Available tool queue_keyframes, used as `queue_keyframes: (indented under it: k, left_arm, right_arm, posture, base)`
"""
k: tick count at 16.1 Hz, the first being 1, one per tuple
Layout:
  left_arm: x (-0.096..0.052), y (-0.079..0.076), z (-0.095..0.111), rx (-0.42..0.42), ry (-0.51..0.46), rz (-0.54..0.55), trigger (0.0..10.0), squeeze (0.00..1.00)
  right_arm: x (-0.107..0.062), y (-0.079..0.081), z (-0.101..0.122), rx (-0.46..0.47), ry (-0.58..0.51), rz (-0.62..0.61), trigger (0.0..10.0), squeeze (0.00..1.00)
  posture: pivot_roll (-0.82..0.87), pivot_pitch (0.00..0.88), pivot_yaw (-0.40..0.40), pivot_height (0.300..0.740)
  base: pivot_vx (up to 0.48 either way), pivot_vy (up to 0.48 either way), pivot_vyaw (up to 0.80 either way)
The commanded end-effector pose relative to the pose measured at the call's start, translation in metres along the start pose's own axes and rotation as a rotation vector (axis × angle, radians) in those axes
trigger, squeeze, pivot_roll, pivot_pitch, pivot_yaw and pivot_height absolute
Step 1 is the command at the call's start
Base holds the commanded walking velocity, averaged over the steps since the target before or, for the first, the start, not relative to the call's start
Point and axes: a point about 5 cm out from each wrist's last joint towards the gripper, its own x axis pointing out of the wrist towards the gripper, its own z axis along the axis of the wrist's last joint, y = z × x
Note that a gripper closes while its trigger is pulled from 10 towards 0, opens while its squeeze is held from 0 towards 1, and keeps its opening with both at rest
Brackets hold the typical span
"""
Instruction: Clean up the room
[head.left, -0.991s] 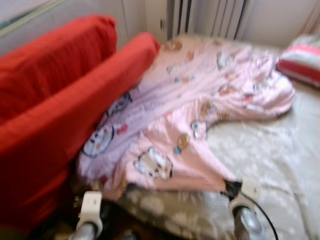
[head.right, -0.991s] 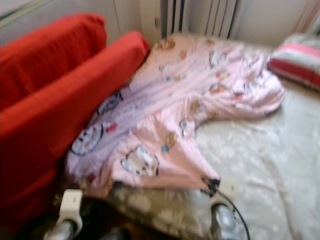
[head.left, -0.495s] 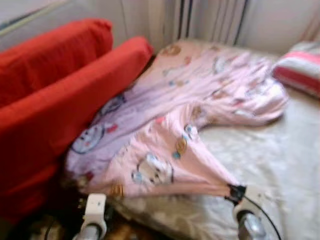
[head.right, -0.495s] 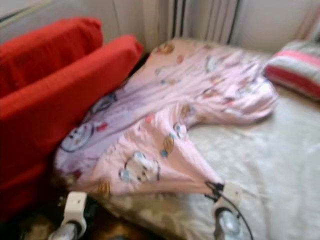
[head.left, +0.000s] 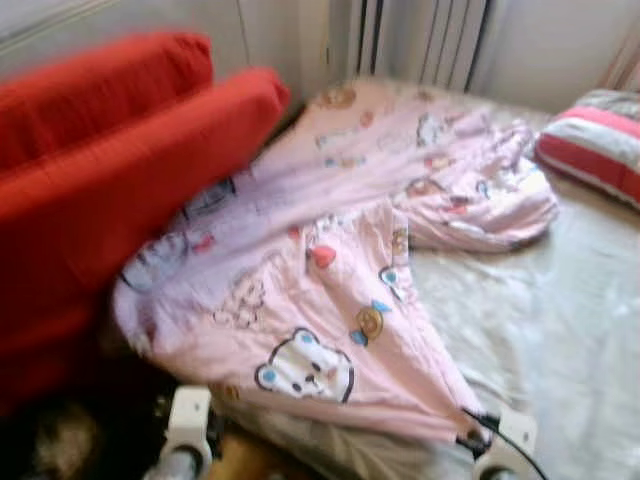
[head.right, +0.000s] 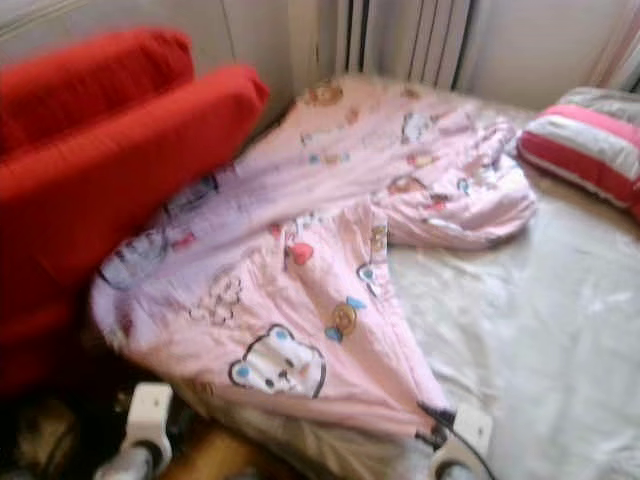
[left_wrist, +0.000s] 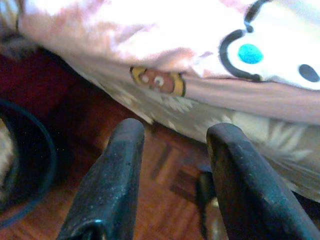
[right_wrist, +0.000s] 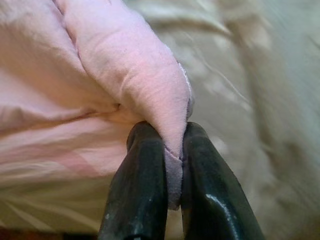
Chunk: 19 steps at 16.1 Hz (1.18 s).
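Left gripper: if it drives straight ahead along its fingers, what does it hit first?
Probably the grey patterned bed edge just under the pink blanket. The left gripper is open and empty, above wooden floor; depth is unclear, so the blanket's hem could come first.

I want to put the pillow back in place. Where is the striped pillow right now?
The striped pillow lies at the far right of the bed in the head views, just beyond the bunched end of the pink blanket, below the wall.

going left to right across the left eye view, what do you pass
red sofa cushions → pink cartoon blanket, its near corner pinched in the right end effector → pale bedsheet → striped pillow
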Motion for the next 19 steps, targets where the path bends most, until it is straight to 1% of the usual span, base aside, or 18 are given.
queue_keyframes:
  k: [1,2,4,5,7,10,19]
  left_arm:
    - [-0.004,0.005,-0.010,0.007,0.035,0.010,10.0,0.00]
    - [-0.004,0.005,-0.010,0.008,0.035,0.009,10.0,0.00]
    - [-0.005,0.006,-0.012,0.001,0.051,0.007,10.0,0.00]
    - [-0.005,0.007,-0.014,0.001,0.064,0.012,10.0,0.00]
    - [-0.006,0.007,-0.016,0.000,0.065,0.011,10.0,0.00]
    - [-0.007,0.006,-0.019,0.000,0.080,0.011,10.0,0.00]
    - [-0.008,0.006,-0.020,-0.012,0.090,0.006,10.0,0.00]
  right_arm:
    - [-0.004,-0.014,-0.011,0.047,0.036,-0.062,10.0,0.00]
    - [-0.005,-0.015,-0.012,0.046,0.037,-0.060,10.0,0.00]
    - [-0.007,-0.011,-0.018,-0.035,0.053,-0.015,10.0,0.00]
    - [-0.007,-0.009,-0.019,-0.048,0.056,-0.007,10.0,0.00]
    - [-0.007,-0.006,-0.018,-0.050,0.044,0.018,10.0,0.00]
    - [-0.006,-0.003,-0.017,-0.083,0.046,0.048,10.0,0.00]
    - [-0.006,-0.005,-0.017,-0.080,0.049,0.045,10.0,0.00]
  posture:
    - [0.12,0.153,-0.002,0.740]
    - [0.11,0.152,-0.001,0.740]
    - [0.12,0.153,0.000,0.740]
    - [0.11,0.153,0.000,0.740]
    - [0.11,0.152,0.001,0.740]
    - [0.12,0.151,-0.001,0.740]
    - [0.11,0.151,-0.002,0.740]
  base:
    - [0.000,-0.304,0.00]
    - [0.000,-0.311,0.00]
    - [0.000,-0.172,0.00]
    - [0.000,0.000,0.00]
    - [0.000,0.000,0.00]
    - [0.000,0.000,0.00]
    - [0.000,0.000,0.00]
